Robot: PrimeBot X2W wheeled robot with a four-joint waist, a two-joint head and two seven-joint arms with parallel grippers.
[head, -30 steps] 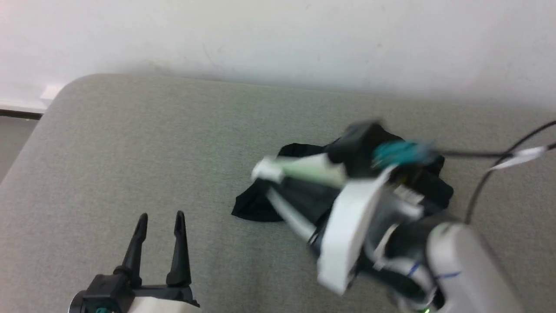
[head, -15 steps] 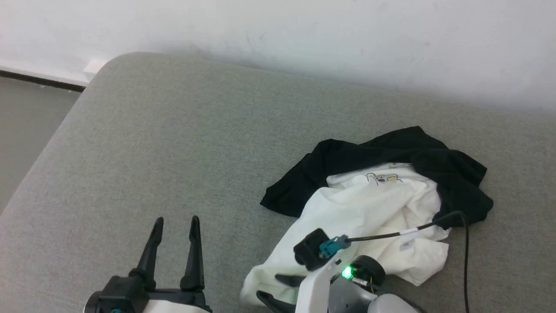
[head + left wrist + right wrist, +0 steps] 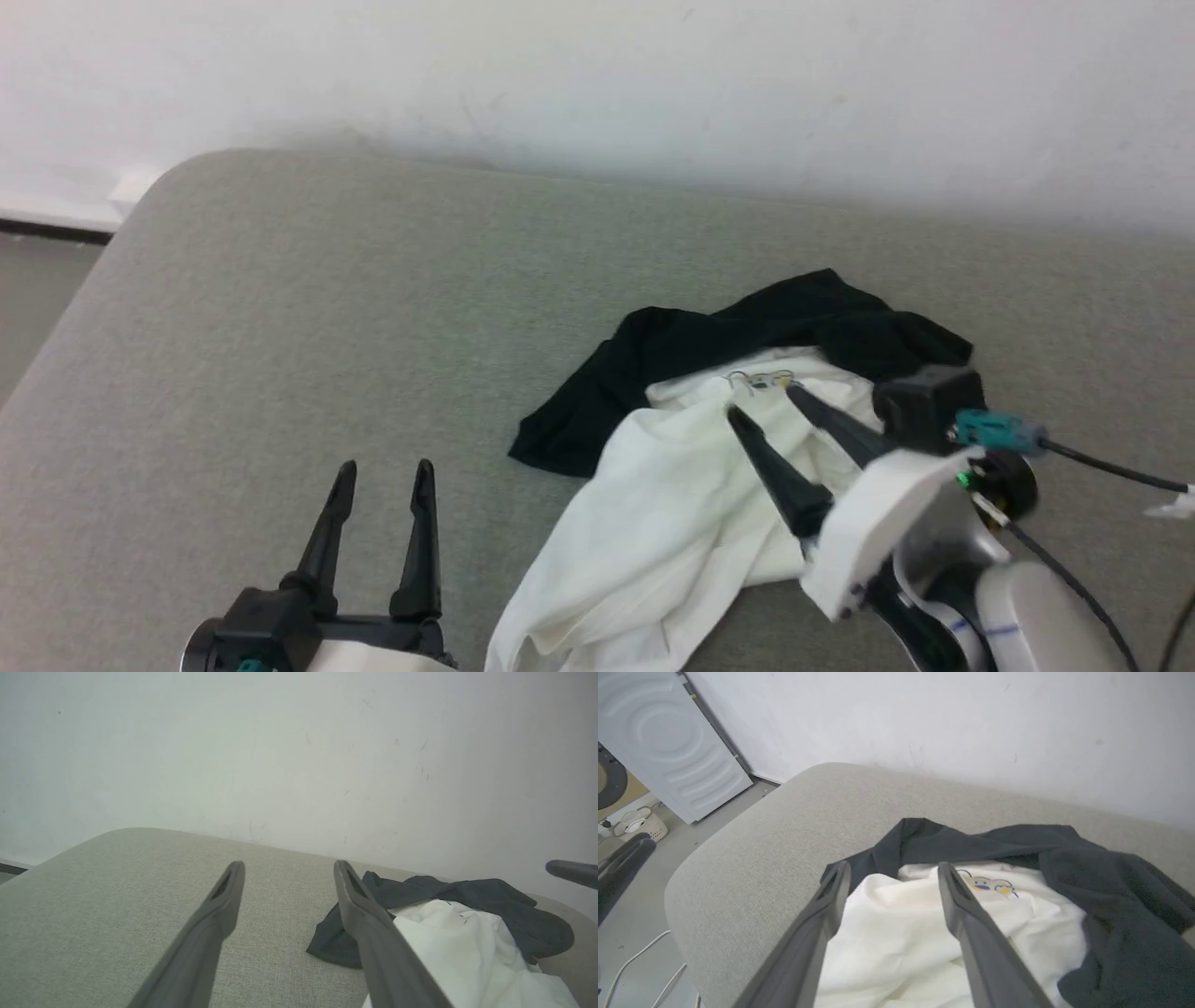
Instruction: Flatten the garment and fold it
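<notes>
The garment (image 3: 653,495) lies crumpled on the grey cushioned surface (image 3: 327,299), cream-white body toward me, black sleeves (image 3: 747,327) bunched behind it, a small yellow-and-blue print (image 3: 987,884) showing on the chest. My right gripper (image 3: 761,401) hovers open well above the white cloth, fingers pointing at the print, nothing between them. In the right wrist view the garment (image 3: 924,933) spreads under the open fingers. My left gripper (image 3: 383,471) stands open at the lower left, apart from the garment (image 3: 458,938), over bare cushion.
A white wall (image 3: 597,84) runs behind the surface. The cushion's rounded left edge (image 3: 103,252) drops to the floor. A white washing machine (image 3: 668,742) and white cables (image 3: 640,961) are on the floor past that edge. A black cable (image 3: 1102,467) trails from my right wrist.
My right gripper has opened and let the garment drop onto the cushion in a crumpled heap. The right arm swung down and back; the head view shifted. The left gripper stayed put.
</notes>
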